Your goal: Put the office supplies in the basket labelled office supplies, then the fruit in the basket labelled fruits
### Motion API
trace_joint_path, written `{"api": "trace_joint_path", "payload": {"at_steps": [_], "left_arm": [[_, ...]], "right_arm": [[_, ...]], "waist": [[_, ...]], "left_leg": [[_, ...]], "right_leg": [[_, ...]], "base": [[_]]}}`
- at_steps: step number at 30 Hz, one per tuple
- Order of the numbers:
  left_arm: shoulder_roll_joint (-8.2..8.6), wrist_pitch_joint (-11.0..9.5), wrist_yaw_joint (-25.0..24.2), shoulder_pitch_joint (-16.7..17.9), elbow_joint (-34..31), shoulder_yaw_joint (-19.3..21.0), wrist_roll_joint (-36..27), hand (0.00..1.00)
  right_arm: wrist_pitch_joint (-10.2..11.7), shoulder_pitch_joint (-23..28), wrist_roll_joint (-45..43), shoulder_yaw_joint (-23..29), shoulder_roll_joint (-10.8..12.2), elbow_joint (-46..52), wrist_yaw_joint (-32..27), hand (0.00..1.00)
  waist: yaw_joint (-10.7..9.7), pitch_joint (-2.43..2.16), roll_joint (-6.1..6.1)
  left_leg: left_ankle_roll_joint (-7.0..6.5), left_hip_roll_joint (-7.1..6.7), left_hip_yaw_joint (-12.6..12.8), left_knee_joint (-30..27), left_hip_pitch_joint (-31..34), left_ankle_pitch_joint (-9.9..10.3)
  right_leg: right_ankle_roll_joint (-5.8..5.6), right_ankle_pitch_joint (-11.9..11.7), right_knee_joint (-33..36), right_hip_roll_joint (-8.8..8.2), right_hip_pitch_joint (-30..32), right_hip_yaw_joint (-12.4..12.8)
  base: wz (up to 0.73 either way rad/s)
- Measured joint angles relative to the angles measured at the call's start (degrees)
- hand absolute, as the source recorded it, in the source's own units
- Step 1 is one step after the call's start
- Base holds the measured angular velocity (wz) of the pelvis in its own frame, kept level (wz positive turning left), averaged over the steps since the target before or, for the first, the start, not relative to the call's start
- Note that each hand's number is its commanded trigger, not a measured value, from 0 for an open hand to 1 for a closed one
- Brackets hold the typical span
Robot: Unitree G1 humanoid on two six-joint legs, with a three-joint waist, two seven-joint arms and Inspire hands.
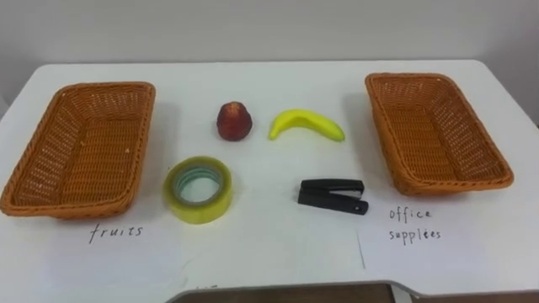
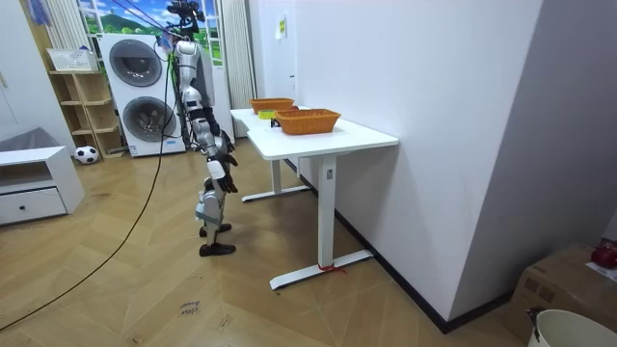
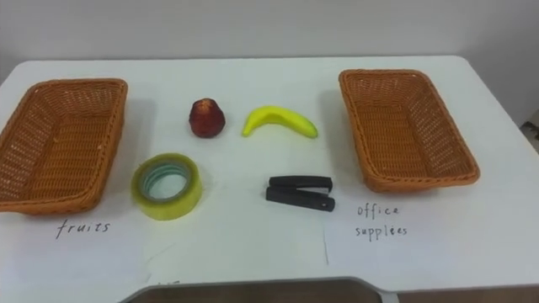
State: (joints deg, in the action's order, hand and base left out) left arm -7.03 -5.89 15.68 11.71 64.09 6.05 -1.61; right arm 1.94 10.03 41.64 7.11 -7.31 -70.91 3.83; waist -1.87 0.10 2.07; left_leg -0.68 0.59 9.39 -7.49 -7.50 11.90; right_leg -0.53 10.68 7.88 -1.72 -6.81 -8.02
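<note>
Red apple [image 1: 234, 121]: on the white table [image 1: 269, 252], in the back row, between the two baskets and nearer the left one.
Yellow banana [image 1: 306, 124]: lying just right of the apple, not touching it, its curve arching away from the robot.
Roll of clear yellowish tape [image 1: 198, 189]: lying flat, hole upward, in front of the apple (nearer the robot), close to the left basket but apart from it.
Black stapler [image 1: 332, 195]: lying closed in front of the banana, to the right of the tape, a little way from the right basket.
Left woven orange-brown basket [image 1: 50, 208]: rectangular, at the table's left end, nothing in it; a handwritten label [image 1: 116, 231] sits just in front of it.
Right woven orange-brown basket [image 1: 497, 179]: the same kind, at the table's right end, also holding nothing; a second handwritten label [image 1: 414, 225] lies in front of it.
Right hand [image 2: 229, 181]: hanging low beside the robot in the room view, clear of the table; it is wide open.
Robot: standing upright on the wooden floor at the table's long side, facing it.
Behind the robot: two stacked white washing machines [image 2: 143, 92] and a small football [image 2: 87, 154] on the floor.
</note>
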Motion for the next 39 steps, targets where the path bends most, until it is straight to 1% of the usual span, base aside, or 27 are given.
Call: {"api": "trace_joint_path", "payload": {"at_steps": [1, 2, 3, 5, 7, 8, 9, 11, 12, 14, 15, 17, 18, 21, 22, 24, 27, 29, 30, 31, 33, 35, 37, 39], "left_arm": [[-0.01, 0.0, 0.0, 0.3, 0.0, 0.6, 0.0, 0.00], [-0.17, 0.0, 0.0, 0.6, 0.0, 0.7, 0.0, 0.00], [-0.25, 0.0, 0.0, 0.7, 0.0, 1.2, 0.0, 0.00], [-0.22, 0.0, 0.1, 0.6, 0.0, 2.5, 0.1, 0.00], [-0.23, 0.0, 0.6, 0.8, 0.0, 3.4, 0.1, 0.00], [-0.24, 0.0, 1.2, 1.0, 0.0, 4.0, 0.1, 0.00], [-0.24, 0.0, 1.3, 1.1, 0.0, 4.5, 0.1, 0.00], [-0.57, 0.2, 1.6, 1.5, 0.0, 5.1, 0.6, 0.00], [-0.69, 0.2, 1.6, 1.6, -0.1, 5.3, 1.2, 0.00], [-0.76, 0.5, 1.6, 1.6, -0.2, 6.8, 2.4, 0.00], [-0.83, 0.6, 1.6, 1.6, -0.2, 6.8, 2.4, 0.00], [-0.85, 1.0, 1.6, 2.0, -1.2, 6.8, 2.4, 0.00], [-0.93, 1.0, 1.6, 2.3, -2.3, 6.8, 2.4, 0.00], [-1.03, 1.0, 1.6, 2.7, -2.7, 6.8, 2.4, 0.00], [-1.04, 1.0, 1.7, 2.6, -2.7, 6.8, 2.2, 0.00], [-1.02, 1.0, 1.7, 2.6, -2.7, 6.5, 2.2, 0.00], [-1.02, 1.0, 1.7, 2.5, -2.8, 6.5, 2.2, 0.00], [-1.04, 1.0, 1.7, 2.9, -3.0, 6.5, 2.3, 0.00], [-1.04, 1.1, 1.7, 2.9, -3.3, 6.5, 2.3, 0.00], [-1.03, 1.2, 1.6, 2.9, -3.8, 6.5, 2.3, 0.00], [-1.00, 1.5, 1.6, 3.1, -4.5, 6.5, 2.5, 0.00], [-0.98, 1.8, 1.6, 3.4, -4.6, 6.5, 3.5, 0.00], [-0.98, 1.8, 1.6, 3.5, -4.5, 6.2, 3.5, 0.00], [-0.92, 1.9, 1.5, 3.5, -4.4, 5.9, 3.4, 0.00]], "right_arm": [[0.0, 0.3, 1.5, 1.9, 0.0, 0.0, -0.7, 0.00], [0.0, 0.3, 3.3, 3.6, 0.0, 0.1, -1.7, 0.00], [0.0, 0.3, 4.7, 5.3, -0.1, 0.2, -2.5, 0.00], [0.0, 0.7, 7.2, 8.1, -0.1, 0.7, -3.6, 0.00], [0.0, 0.7, 9.2, 10.2, -0.2, 2.5, -4.9, 0.00], [0.0, 0.8, 10.8, 11.3, -0.2, 3.9, -5.9, 0.00], [0.0, 0.8, 11.1, 12.2, -0.2, 4.7, -6.4, 0.00], [0.0, 1.5, 12.1, 15.8, -0.2, 8.5, -9.2, 0.00], [0.1, 1.6, 12.2, 16.7, -0.2, 9.2, -9.9, 0.00], [0.4, 1.8, 12.3, 19.2, -0.3, 11.8, -12.9, 0.00], [1.2, 2.0, 12.3, 19.7, -0.3, 13.1, -14.3, 0.00], [1.8, 2.0, 12.2, 20.1, -0.4, 14.4, -16.4, 0.00], [1.8, 2.0, 12.1, 20.4, -0.4, 15.7, -17.9, 0.00], [1.9, 1.6, 12.4, 21.8, -0.5, 18.6, -20.9, 0.00], [2.2, 1.5, 12.9, 21.8, -0.7, 20.3, -22.5, 0.00], [2.5, 1.6, 14.8, 21.8, -1.0, 24.3, -25.7, 0.00], [2.5, 1.7, 15.4, 21.9, -1.2, 29.7, -29.5, 0.00], [3.6, 1.7, 15.3, 21.9, -1.9, 34.5, -32.8, 0.00], [3.9, 1.8, 15.2, 21.9, -2.1, 35.5, -33.3, 0.00], [4.4, 1.9, 15.0, 21.9, -2.7, 37.0, -34.2, 0.00], [4.5, 2.2, 14.0, 22.4, -3.1, 39.8, -35.8, 0.00], [4.7, 2.4, 10.9, 23.0, -3.3, 43.2, -38.3, 0.00], [4.9, 2.3, 8.4, 23.4, -3.6, 45.3, -40.2, 0.00], [5.1, 2.3, 5.6, 23.5, -3.8, 49.3, -43.0, 0.00]], "waist": [[-0.5, -0.14, 0.25], [-1.1, -0.43, 0.03], [-1.5, -0.41, 0.30], [-1.8, -0.45, 0.23], [-1.8, -0.40, 0.31], [-2.0, -0.23, 0.57], [-2.6, -0.26, 0.63], [-3.5, -0.22, 0.59], [-3.7, -0.20, 0.69], [-4.2, -0.16, 1.03], [-4.3, -0.14, 1.15], [-4.5, -0.15, 1.36], [-4.5, -0.18, 1.48], [-4.6, -0.18, 1.49], [-4.7, -0.27, 1.63], [-4.9, -0.17, 1.64], [-5.3, -0.10, 1.74], [-5.7, -0.18, 1.86], [-5.8, -0.16, 1.85], [-5.8, -0.27, 2.02], [-5.8, -0.25, 2.18], [-5.7, -0.26, 2.26], [-5.7, -0.22, 2.25], [-5.8, -0.12, 2.18]], "left_leg": [[-0.01, -0.04, 0.0, 0.1, 0.0, 0.0], [-0.01, -0.06, 0.1, 0.1, 0.0, 0.0], [0.00, -0.06, 0.2, 0.1, -0.2, 0.0], [0.00, -0.02, 0.3, 0.1, -0.3, 0.0], [0.01, 0.13, 1.3, 0.1, -0.3, 0.0], [0.05, 0.16, 1.5, 0.1, -0.3, 0.0], [0.06, 0.16, 1.4, 0.1, -0.3, 0.1], [-0.03, 0.19, 1.3, 0.1, -0.2, 0.4], [-0.05, 0.18, 1.3, 0.1, -0.2, 0.4], [-0.07, 0.18, 1.3, 0.0, -0.1, 0.5], [-0.08, 0.17, 1.3, 0.0, 0.0, 0.5], [-0.08, 0.17, 1.5, 0.1, 0.0, 0.5], [-0.08, 0.18, 1.6, 0.1, 0.0, 0.4], [-0.08, 0.13, 1.6, 0.1, 0.0, 0.4], [-0.08, 0.10, 1.6, 0.1, -0.1, 0.4], [-0.09, 0.10, 1.8, 0.1, -0.1, 0.4], [-0.09, 0.10, 1.9, 0.2, 0.0, 0.4], [-0.11, 0.11, 2.2, 0.2, 0.3, 0.5], [-0.10, 0.11, 2.2, 0.2, 0.4, 0.5], [-0.11, 0.11, 2.2, 0.2, 0.6, 0.5], [-0.12, 0.11, 2.2, 0.2, 1.1, 0.4], [-0.13, 0.09, 2.3, 0.2, 1.1, 0.4], [-0.13, 0.08, 2.4, 0.3, 1.0, 0.4], [-0.13, 0.06, 2.4, 0.3, 1.0, 0.4]], "right_leg": [[-0.04, 0.0, 0.0, 0.00, 0.0, 0.0], [-0.04, 0.0, 0.1, -0.01, 0.0, 0.1], [-0.04, 0.0, 0.2, -0.01, 0.0, 0.2], [-0.04, 0.0, 0.4, 0.01, 0.3, 0.3], [-0.03, 0.0, 1.0, 0.13, 0.9, 0.9], [-0.01, 0.0, 1.0, 0.18, 1.0, 1.4], [-0.01, 0.0, 1.0, 0.18, 1.0, 1.4], [-0.02, 0.0, 1.0, 0.24, 0.9, 1.5], [-0.02, 0.0, 1.0, 0.24, 0.9, 1.5], [-0.02, 0.0, 1.0, 0.24, 1.1, 1.7], [-0.03, 0.0, 1.1, 0.23, 1.2, 1.7], [-0.05, 0.0, 1.2, 0.23, 1.4, 1.8], [-0.05, 0.0, 1.2, 0.23, 1.4, 1.7], [-0.08, 0.0, 1.3, 0.19, 1.6, 1.8], [-0.11, 0.0, 1.4, 0.16, 1.7, 1.8], [-0.16, 0.1, 1.9, 0.13, 1.9, 2.0], [-0.16, 0.1, 1.9, 0.13, 2.0, 2.1], [-0.18, 0.1, 1.9, 0.19, 2.3, 2.5], [-0.18, 0.1, 1.9, 0.20, 2.4, 2.6], [-0.18, 0.1, 1.9, 0.20, 2.6, 2.6], [-0.18, 0.1, 2.0, 0.20, 2.8, 2.6], [-0.19, 0.1, 1.9, 0.23, 2.8, 3.0], [-0.19, 0.1, 1.9, 0.24, 2.8, 3.2], [-0.19, 0.1, 1.9, 0.22, 2.8, 2.9]], "base": [[0.00], [0.00], [-0.03], [-0.08], [-0.22], [-0.18], [-0.11], [0.00], [0.00], [-0.02], [0.00], [0.00], [0.00], [0.00], [0.00], [-0.04], [-0.02], [-0.06], [0.00], [0.00], [0.00], [0.00], [-0.02], [0.00]]}}
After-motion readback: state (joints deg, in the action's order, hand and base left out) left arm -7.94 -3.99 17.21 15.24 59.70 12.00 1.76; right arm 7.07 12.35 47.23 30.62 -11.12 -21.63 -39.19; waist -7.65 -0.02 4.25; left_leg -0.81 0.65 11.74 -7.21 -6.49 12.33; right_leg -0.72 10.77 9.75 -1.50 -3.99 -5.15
